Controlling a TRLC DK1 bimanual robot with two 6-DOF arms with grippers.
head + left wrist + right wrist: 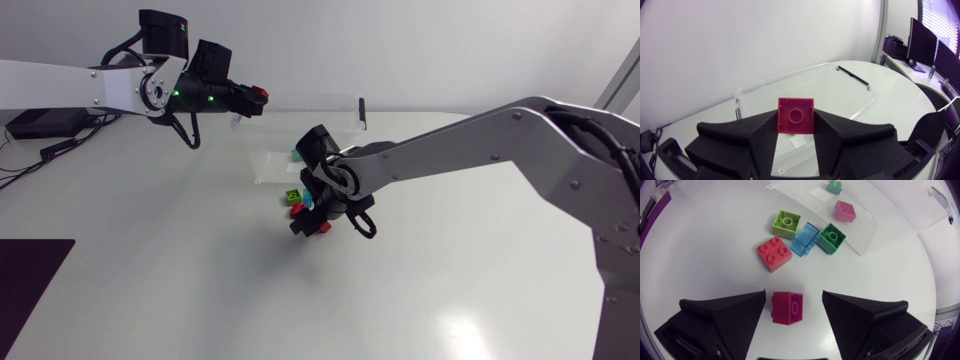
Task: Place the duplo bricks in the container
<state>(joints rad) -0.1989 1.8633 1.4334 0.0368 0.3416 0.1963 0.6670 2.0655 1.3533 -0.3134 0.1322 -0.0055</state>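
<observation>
Well, left claw (796, 131) grips a red brick (796, 116) near the container (840, 92); right claw (793, 307), open, could shove the off-centre magenta brick (786, 307) askew.

White table (200, 300), bricks (774, 253), container (262, 150) (clear)

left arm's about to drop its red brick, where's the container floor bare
The clear container's floor is bare towards the end away from the black latch. Crowded: the wall nearest the right gripper, with a pink brick and a green brick inside and loose bricks bunched just outside.
</observation>
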